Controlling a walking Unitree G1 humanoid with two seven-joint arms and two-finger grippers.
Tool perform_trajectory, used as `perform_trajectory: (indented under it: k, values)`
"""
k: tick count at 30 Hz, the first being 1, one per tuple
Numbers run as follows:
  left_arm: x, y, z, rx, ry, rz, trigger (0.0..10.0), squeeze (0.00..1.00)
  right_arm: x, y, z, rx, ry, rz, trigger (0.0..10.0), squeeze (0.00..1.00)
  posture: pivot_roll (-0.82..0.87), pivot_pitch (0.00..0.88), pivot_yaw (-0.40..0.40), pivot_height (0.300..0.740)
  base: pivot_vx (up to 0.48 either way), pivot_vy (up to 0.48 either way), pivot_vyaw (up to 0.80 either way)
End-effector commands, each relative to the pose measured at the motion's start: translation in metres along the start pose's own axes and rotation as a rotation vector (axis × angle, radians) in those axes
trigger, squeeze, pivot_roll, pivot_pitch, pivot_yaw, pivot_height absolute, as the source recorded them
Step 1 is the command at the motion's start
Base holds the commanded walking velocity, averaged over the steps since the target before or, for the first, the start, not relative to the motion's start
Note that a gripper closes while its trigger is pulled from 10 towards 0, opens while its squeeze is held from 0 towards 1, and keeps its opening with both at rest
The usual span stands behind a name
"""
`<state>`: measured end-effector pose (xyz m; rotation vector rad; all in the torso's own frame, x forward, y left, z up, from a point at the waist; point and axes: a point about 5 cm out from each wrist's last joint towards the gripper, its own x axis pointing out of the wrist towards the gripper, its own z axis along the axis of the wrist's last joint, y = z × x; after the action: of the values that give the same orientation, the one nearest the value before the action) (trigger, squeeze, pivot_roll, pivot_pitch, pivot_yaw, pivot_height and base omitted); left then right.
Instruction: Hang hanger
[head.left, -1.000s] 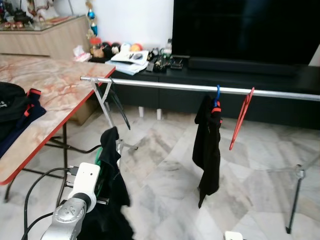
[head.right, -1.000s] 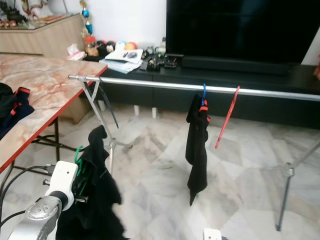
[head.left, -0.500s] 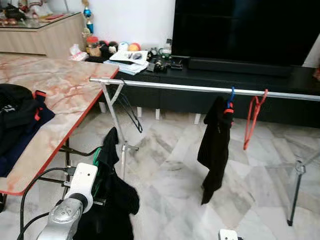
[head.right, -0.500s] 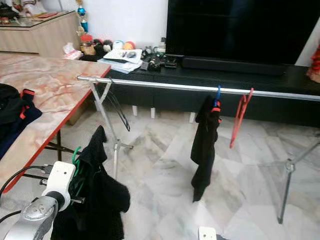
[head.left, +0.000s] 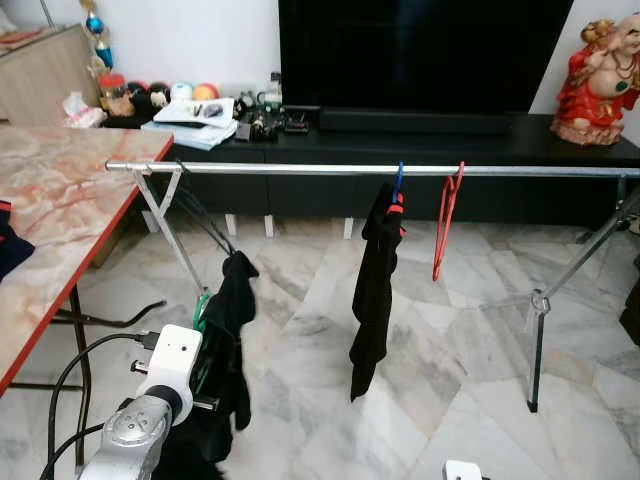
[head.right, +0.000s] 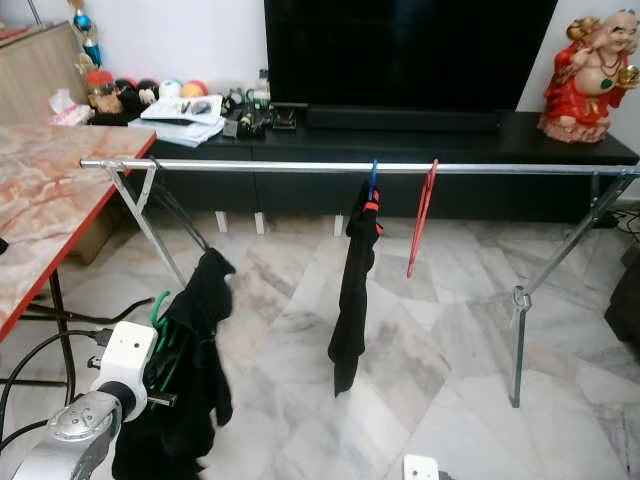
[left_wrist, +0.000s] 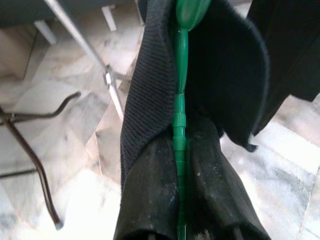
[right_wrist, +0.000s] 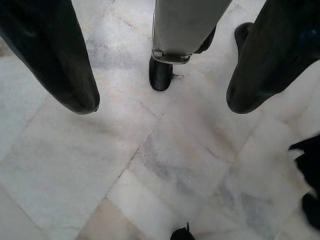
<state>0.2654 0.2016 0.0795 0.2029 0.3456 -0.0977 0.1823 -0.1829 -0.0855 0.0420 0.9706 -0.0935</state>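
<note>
The left gripper (left_wrist: 182, 220) has its jaws shut tight on the green hanger (left_wrist: 180, 125). Black cloth (head.left: 228, 330) hangs on it. The right gripper (right_wrist: 160, 105) hangs with jaws wide open, holding nothing.

I'm in a home living room: big dark TV (head.left: 420, 50) at 12 o'clock on a low black cabinet (head.left: 450, 150), red figurine (head.left: 598, 75) at 1 o'clock, marble floor (head.left: 450, 400) underfoot. Marble-topped table (head.left: 60, 200) at 10 o'clock, and a clothes rail (head.left: 300, 169) with laundry spans the room ahead.
</note>
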Motion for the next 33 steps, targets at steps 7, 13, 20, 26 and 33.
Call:
perform_trajectory:
  k: [7, 13, 20, 26, 33]
  values:
    - [-0.002, 0.003, 0.005, -0.001, -0.022, 0.004, 10.0, 0.00, 0.000, 0.003, -0.003, 0.019, 0.002, 0.003, 10.0, 0.00, 0.18, 0.004, 0.011, 0.740, -0.331, 0.000, 0.00]
    - [-0.002, 0.002, 0.006, -0.004, -0.025, -0.001, 10.0, 0.00, 0.000, 0.004, -0.001, 0.019, -0.005, 0.003, 10.0, 0.00, 0.18, 0.004, 0.010, 0.740, -0.330, 0.000, 0.00]
    - [-0.002, 0.001, 0.008, -0.004, -0.031, -0.014, 10.0, 0.00, 0.001, 0.004, 0.004, 0.031, -0.027, -0.003, 10.0, 0.00, 0.18, 0.003, 0.010, 0.740, -0.330, 0.000, 0.00]
    - [-0.002, -0.003, 0.011, 0.000, -0.034, -0.047, 10.0, 0.00, 0.002, 0.005, 0.015, 0.060, -0.060, -0.004, 10.0, 0.00, 0.19, 0.003, 0.013, 0.740, -0.332, 0.000, 0.00]
    - [-0.003, -0.010, 0.012, 0.021, -0.023, -0.115, 10.0, 0.00, 0.004, 0.009, 0.040, 0.070, -0.147, 0.011, 10.0, 0.00, 0.19, 0.005, 0.016, 0.740, -0.132, 0.000, 0.00]
